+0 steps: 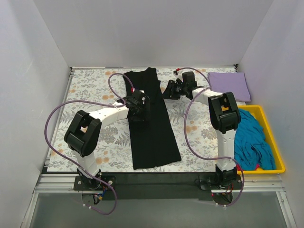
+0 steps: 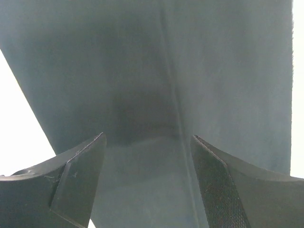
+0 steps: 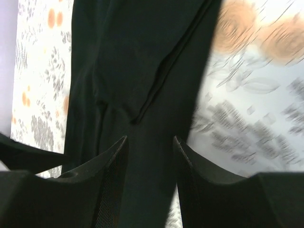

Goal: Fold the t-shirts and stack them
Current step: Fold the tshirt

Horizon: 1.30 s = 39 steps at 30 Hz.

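Both grippers had their jaws apart, with nothing clamped. The left gripper (image 2: pixel 147 183) hung low over the black t-shirt (image 1: pixel 154 142), jaws spread wide and only dark cloth under them; in the top view it sat at centre frame on the shirt's upper half. The right gripper (image 3: pixel 149 183) showed a narrower gap and was aimed at the shirt's right edge by a crease, upper centre of the top view. The black shirt lay on the floral cloth (image 1: pixel 95 90) as a long narrow strip running from top centre down to lower centre. Judged: sides folded in, crosswise folds left, not yet stacked. One lavender t-shirt (image 1: pixel 229 86) lay folded flat in the upper right, so that one looked done. The teal t-shirts (image 1: pixel 251 142) sat bunched in the yellow tray (image 1: pixel 268 170) at right, unfolded, with a bit of pink cloth (image 1: pixel 258 166) at the tray's lower edge. So roughly one was done, one was midway and the rest were untouched. How many shirts were in the tray was unclear. The left wrist view was washed out at the edges, and the right wrist view was blurred on its right side. Whether either gripper touched the cloth could not be told.
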Each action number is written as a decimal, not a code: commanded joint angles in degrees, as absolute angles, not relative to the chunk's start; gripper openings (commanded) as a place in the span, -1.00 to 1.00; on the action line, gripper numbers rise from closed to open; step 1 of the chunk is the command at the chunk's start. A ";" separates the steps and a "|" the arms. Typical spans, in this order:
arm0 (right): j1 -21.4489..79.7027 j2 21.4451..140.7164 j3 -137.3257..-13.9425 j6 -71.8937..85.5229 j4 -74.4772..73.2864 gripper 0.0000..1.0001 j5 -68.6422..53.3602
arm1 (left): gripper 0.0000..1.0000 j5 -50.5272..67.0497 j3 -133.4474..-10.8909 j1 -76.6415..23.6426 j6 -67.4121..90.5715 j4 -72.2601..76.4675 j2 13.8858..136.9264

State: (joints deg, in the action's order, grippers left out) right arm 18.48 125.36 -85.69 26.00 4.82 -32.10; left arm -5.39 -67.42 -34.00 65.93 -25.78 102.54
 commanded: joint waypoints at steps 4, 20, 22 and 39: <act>19.86 120.15 -77.80 24.79 7.65 -0.03 -33.84 | 0.40 -0.09 -62.15 -34.98 70.40 -31.55 97.56; 20.30 101.53 -53.35 22.68 2.55 -0.05 -31.47 | 0.43 8.62 -54.58 -39.37 71.80 -42.63 87.90; 19.87 100.38 -54.57 22.15 1.68 -0.04 -30.50 | 0.43 6.95 -55.98 -39.46 71.72 -42.02 85.61; 13.80 120.93 -85.86 29.35 4.91 -0.07 -27.86 | 0.14 -5.80 -76.02 -39.73 48.09 -19.34 103.35</act>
State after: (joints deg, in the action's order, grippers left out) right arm 13.50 118.02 -82.08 27.18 2.22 -28.45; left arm -2.98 -73.52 -39.51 55.77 -23.75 100.73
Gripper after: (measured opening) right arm 0.470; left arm 0.580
